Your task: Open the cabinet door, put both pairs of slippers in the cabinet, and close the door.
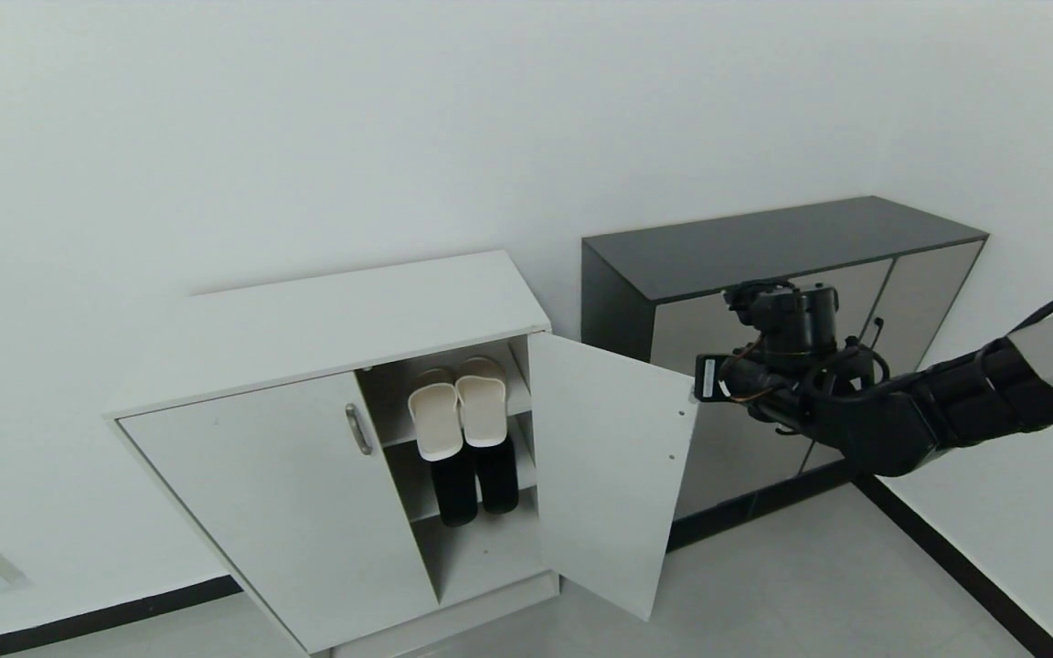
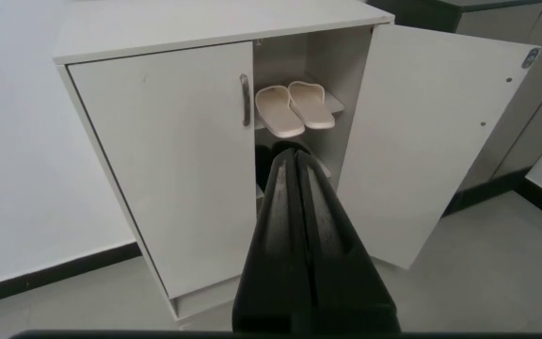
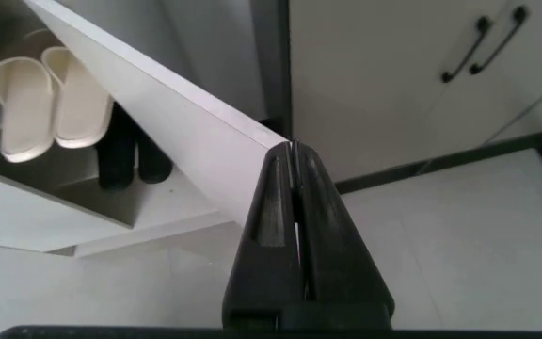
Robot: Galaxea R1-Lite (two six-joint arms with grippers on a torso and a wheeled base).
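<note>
My right jaws were pressed shut with nothing between them, tips at the free upper edge of the open cabinet door [image 1: 613,466]; I could not tell if they touched it. That edge lay straight ahead of the tips, so I judged closing would mean pushing it to my left, toward the cabinet [image 1: 344,315]. My left jaws, also shut and empty, faced the opening from farther back. Inside, the white slippers [image 1: 458,407] lay on the upper shelf, the black slippers [image 1: 476,484] just below.
</note>
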